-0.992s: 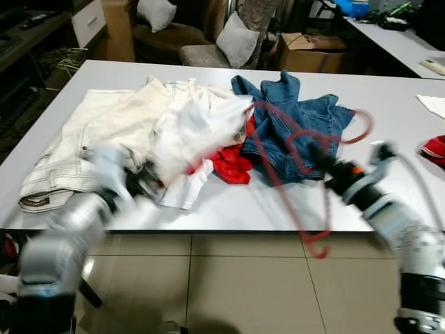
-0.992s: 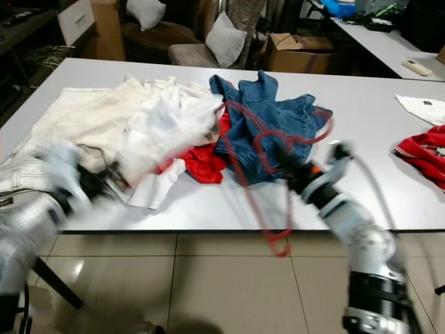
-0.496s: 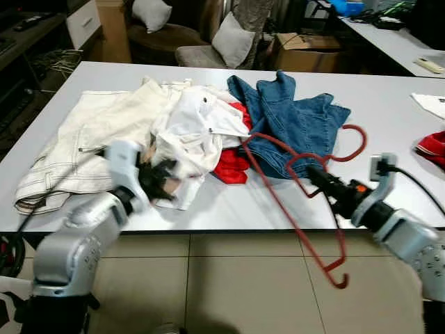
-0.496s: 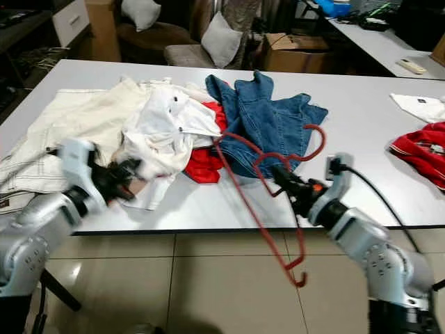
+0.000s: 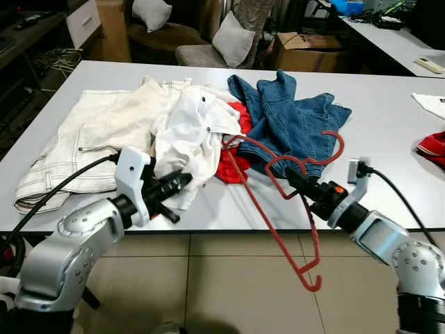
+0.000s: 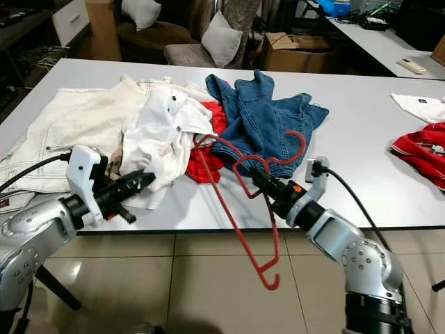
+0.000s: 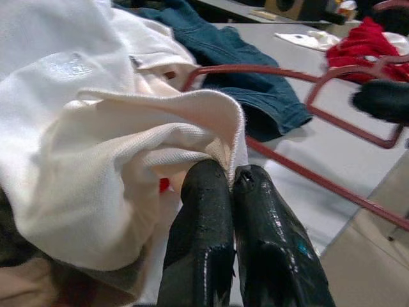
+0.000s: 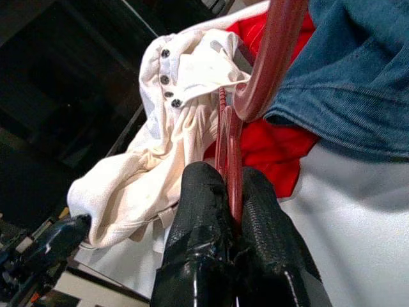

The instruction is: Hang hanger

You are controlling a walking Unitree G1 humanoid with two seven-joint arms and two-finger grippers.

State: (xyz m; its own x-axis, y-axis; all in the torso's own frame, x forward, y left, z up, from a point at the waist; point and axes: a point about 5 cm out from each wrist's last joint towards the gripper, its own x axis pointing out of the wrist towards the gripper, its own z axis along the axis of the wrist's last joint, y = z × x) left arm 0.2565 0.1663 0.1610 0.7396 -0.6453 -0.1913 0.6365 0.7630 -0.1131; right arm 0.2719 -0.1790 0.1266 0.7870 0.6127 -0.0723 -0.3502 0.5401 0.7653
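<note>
White table (image 5: 389,97) carrying a heap of clothes toward its near edge; tiled floor (image 5: 229,285) below; chairs with pillows (image 5: 233,38) beyond the far edge.

Cream trousers (image 5: 90,132) spread toward the table's left edge; blue denim garment (image 5: 292,118) mid-table, reaching toward the far edge; white shirt (image 5: 195,132) bunched between the two, draped toward the near edge; red cloth (image 5: 233,160) tucked under shirt and denim; another red garment (image 6: 424,149) at the right edge, well apart from the heap, with a small white cloth (image 6: 421,106) beyond it.

Red hanger (image 5: 278,202) held tilted over the near edge, hook up above the denim, one long arm slanting up to the shirt and red cloth, the lower end hanging past the table edge over the floor.

Right gripper (image 5: 297,186) at the near edge, fingers pressed together on the hanger's thin bars, clamp plain in the right wrist view (image 8: 230,192).

Left gripper (image 5: 174,185) at the near edge left of centre, fingers (image 7: 204,211) closed together, pinching a fold of the white shirt's hem.
</note>
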